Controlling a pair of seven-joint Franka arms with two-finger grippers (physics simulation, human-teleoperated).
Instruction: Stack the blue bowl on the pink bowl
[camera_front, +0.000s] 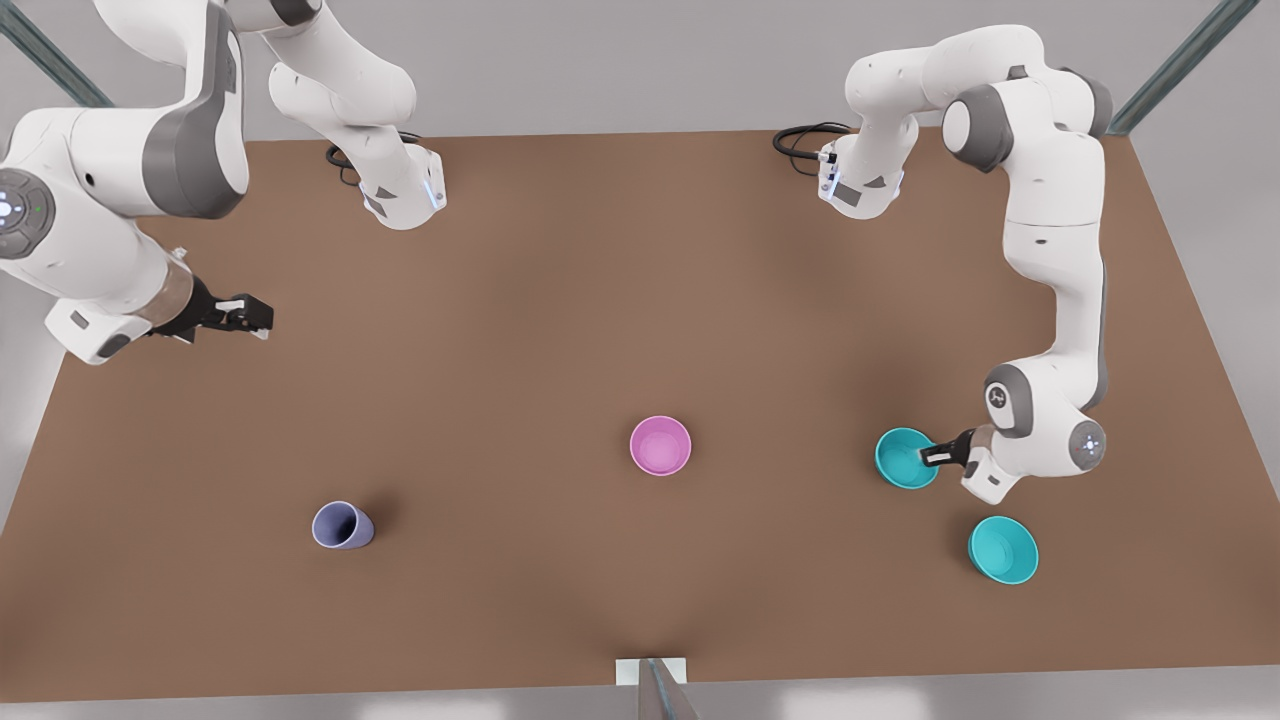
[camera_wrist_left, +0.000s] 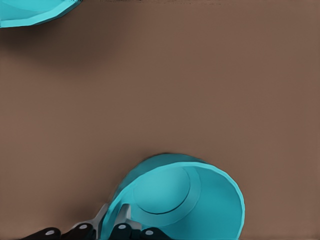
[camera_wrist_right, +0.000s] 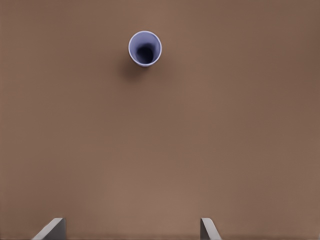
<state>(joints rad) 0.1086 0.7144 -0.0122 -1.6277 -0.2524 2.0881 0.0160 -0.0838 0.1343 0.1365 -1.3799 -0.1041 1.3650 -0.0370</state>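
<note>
The blue bowl (camera_front: 905, 457) (camera_wrist_left: 185, 200) is a teal-cyan bowl at the front view's right. My left gripper (camera_front: 932, 456) (camera_wrist_left: 112, 220) is shut on its rim, one finger inside the wall and one outside. The pink bowl (camera_front: 660, 445) stands upright near the middle of the brown table (camera_front: 600, 300), well apart from the blue bowl toward the front view's left. My right gripper (camera_front: 262, 318) (camera_wrist_right: 131, 230) hovers open over the table's left side with nothing between its fingers (camera_wrist_right: 52, 229).
A second teal bowl (camera_front: 1003, 549) (camera_wrist_left: 30, 12) sits close by the held one, nearer the table's front edge. A lavender-blue cup (camera_front: 342, 525) (camera_wrist_right: 145, 48) stands at the front left. Both arm bases are at the table's far edge.
</note>
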